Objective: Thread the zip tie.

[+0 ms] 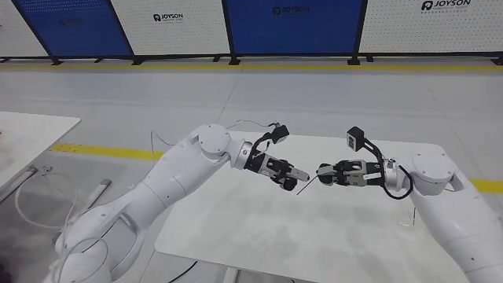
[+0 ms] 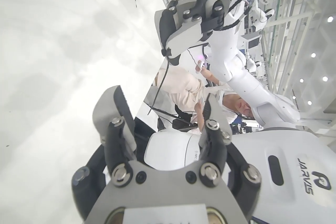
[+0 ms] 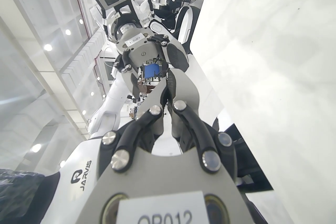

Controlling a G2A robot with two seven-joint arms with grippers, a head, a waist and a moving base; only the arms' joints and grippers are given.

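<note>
Your right jaws are pinching the zip tie [image 2: 162,80] by one end; the left jaws are standing wide, and its dangling tail is probably risking a missed catch.

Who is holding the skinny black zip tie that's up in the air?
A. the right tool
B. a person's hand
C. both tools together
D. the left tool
A: the right tool is shut on the zip tie, which dangles from it, while the left tool is open and empty.
</note>
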